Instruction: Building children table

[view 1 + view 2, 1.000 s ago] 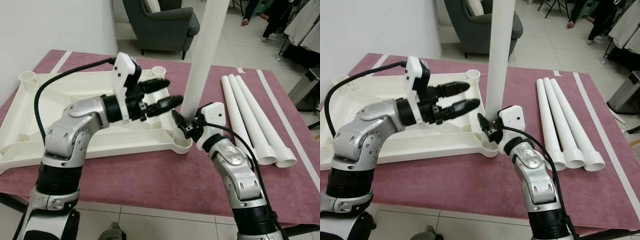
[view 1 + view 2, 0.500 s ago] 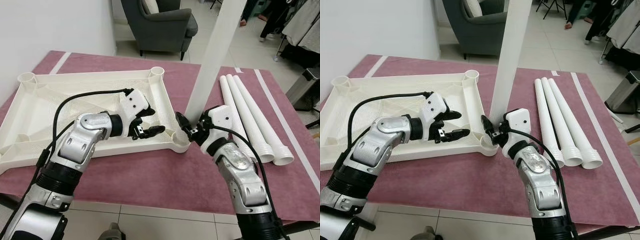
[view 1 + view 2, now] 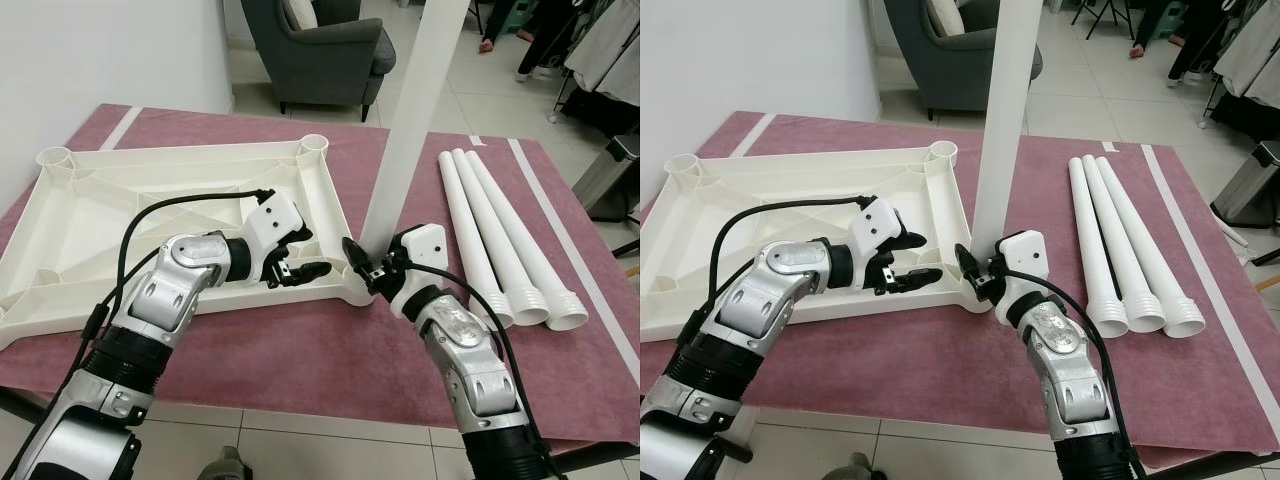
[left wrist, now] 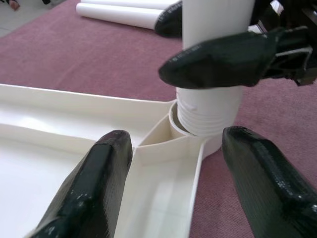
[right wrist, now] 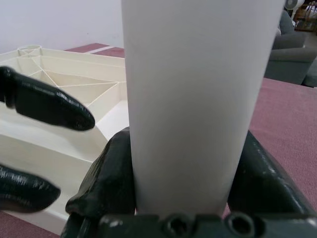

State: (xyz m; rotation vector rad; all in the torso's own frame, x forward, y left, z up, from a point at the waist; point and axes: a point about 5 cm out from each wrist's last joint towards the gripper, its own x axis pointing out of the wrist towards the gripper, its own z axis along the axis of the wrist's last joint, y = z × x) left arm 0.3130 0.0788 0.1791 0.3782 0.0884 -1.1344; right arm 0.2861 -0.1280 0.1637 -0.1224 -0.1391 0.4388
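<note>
The right gripper clasps the base of a tall white plastic tube leg, upright in the near corner socket of the upturned white plastic tabletop. The left gripper, fingers spread and empty, hovers just beside it. The first leg seems mid-seating; next, twist its thread home, then fetch three spare white tubes beyond on the maroon mat. No writing is legible.

The left gripper has dropped low, nearer the corner socket; the leg now leans slightly more to the right.
</note>
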